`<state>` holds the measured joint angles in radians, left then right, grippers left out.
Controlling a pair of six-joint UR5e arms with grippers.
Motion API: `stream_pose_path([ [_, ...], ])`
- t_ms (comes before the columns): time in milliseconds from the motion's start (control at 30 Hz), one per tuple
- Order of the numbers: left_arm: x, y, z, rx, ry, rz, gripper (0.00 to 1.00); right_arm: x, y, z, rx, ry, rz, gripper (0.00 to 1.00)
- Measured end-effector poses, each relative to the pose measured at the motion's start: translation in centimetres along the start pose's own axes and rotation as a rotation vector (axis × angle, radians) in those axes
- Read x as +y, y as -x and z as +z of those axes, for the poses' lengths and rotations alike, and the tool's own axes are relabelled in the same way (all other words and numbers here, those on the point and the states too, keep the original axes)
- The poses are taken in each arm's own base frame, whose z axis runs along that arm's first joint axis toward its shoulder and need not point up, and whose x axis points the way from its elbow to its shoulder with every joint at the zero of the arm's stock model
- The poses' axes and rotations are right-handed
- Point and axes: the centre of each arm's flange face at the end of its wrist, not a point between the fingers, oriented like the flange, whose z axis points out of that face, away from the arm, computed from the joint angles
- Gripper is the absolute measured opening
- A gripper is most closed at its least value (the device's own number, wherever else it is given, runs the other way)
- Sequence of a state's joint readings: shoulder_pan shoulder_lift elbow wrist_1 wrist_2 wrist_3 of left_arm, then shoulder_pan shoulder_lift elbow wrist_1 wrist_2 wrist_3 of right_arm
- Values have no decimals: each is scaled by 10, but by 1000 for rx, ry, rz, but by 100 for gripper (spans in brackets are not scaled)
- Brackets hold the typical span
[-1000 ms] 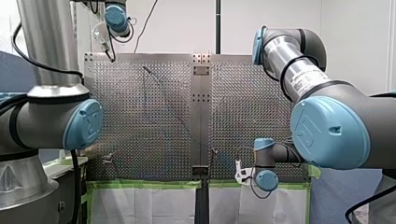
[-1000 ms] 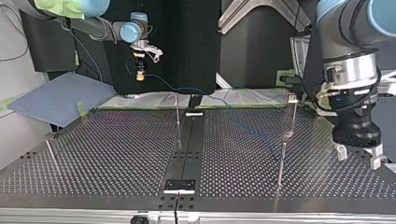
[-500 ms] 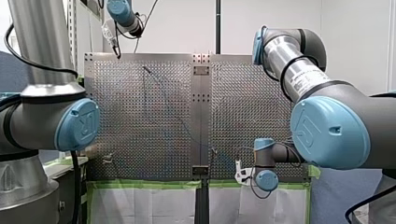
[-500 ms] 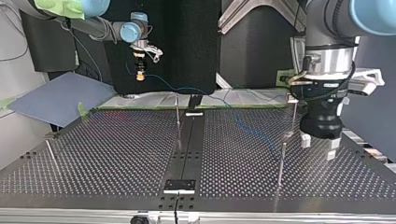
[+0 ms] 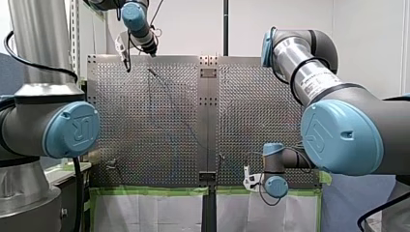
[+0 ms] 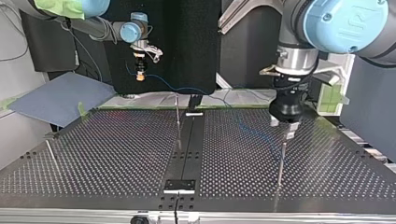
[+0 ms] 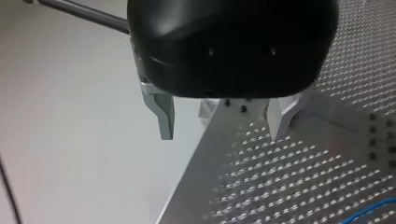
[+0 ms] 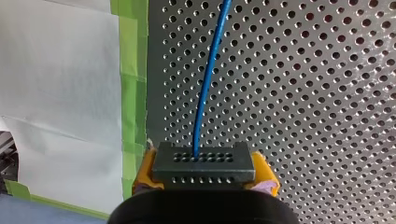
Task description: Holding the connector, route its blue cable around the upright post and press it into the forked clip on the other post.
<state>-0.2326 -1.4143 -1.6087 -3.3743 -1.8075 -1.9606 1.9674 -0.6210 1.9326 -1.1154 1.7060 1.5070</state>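
In the right wrist view my right gripper [image 8: 204, 176] has its yellow pads shut on a black connector [image 8: 204, 161]. From it the blue cable [image 8: 208, 79] runs ahead over the perforated plate. In the top view my right gripper [image 6: 139, 73] hangs beyond the table's far edge, and the blue cable [image 6: 252, 133] trails across the plate towards an upright post [image 6: 280, 161]. My left gripper [image 6: 283, 130] hovers just above that post, covering the post behind it. Its metal fingers [image 7: 163, 116] stand open with nothing between them.
Another thin post [image 6: 178, 114] stands near the dark centre strip [image 6: 187, 154], and one leans at the top view's left [image 6: 50, 153]. Green tape [image 8: 133, 74] and white sheeting border the plate's edge by my right gripper. A blue mat [image 6: 56, 98] lies off the table.
My left arm has swung from the top view's right edge towards the middle, ending over the posts. My right arm and the connector have stayed put.
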Motion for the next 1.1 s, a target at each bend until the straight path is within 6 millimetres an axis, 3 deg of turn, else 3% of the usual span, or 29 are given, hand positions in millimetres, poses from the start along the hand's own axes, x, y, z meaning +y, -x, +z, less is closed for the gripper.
stream_pose_path([
  [433, 5, -4, -6, 75, 16, 16, 98, 0, 0, 0, 0, 0, 1, 0],
  [1100, 23, 8, -6, 45, 158, 32, 98, 0, 0, 0, -2, 0, 1, 0],
])
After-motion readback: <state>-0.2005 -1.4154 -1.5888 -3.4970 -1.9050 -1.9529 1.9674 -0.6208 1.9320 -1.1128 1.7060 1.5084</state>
